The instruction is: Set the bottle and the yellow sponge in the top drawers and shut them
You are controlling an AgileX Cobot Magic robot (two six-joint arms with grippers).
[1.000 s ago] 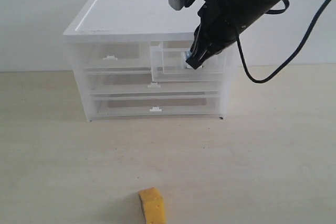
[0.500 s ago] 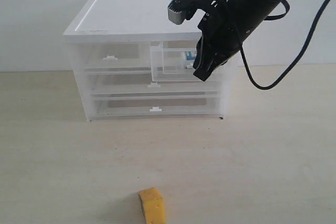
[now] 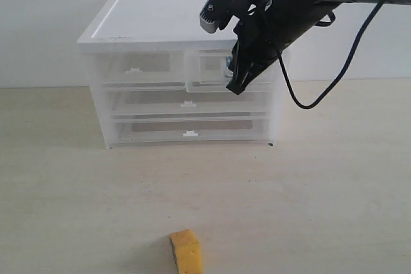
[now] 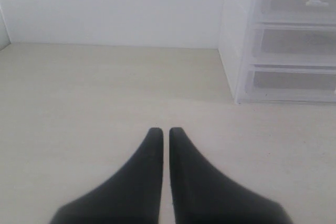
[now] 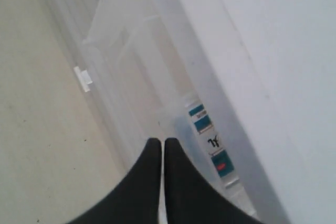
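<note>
The bottle (image 3: 228, 63) lies inside the right top drawer (image 3: 204, 72), which stands out only slightly from the white-topped cabinet (image 3: 154, 20). Its teal label (image 5: 209, 139) shows through the clear plastic. My right gripper (image 3: 236, 86) is shut and empty, its fingertips (image 5: 153, 145) at the drawer's front wall. The left top drawer (image 3: 135, 68) is pushed in. The yellow sponge (image 3: 186, 253) lies on the table near the front edge, far from both grippers. My left gripper (image 4: 161, 131) is shut and empty, well above the table left of the cabinet (image 4: 283, 40).
Two full-width drawers (image 3: 187, 117) sit pushed in below the top ones. A black cable (image 3: 334, 81) hangs from the right arm beside the cabinet. A white wall stands behind. Bare wooden table (image 3: 289, 203) stretches between cabinet and sponge.
The right gripper left the bottle in the drawer and has stayed shut. The right top drawer, partly out before, has slid a little further in.
</note>
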